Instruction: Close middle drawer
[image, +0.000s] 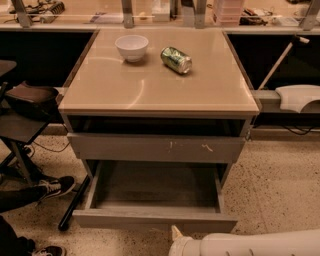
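Speckled floor (280, 180) under grey cabinet (150, 87): we note the middle drawer (150, 220) pulled out just beyond the gripper (176, 235), grip state untellable, so we should push its front squarely, mid-width.

Look below the front of the middle drawer (155, 220) and you find your robot's arm (250, 244); it is a thick tube with a smooth, off-white shell, evenly rounded along its length; the end towards the drawer front's middle swells into a blunt, rounded collar of the same pale colour, shaded greyer underneath; from that collar the gripper (175, 233) shows only as a small cream-coloured pointed tip, just beneath the drawer front's lower edge; the rest of it you cannot make out.
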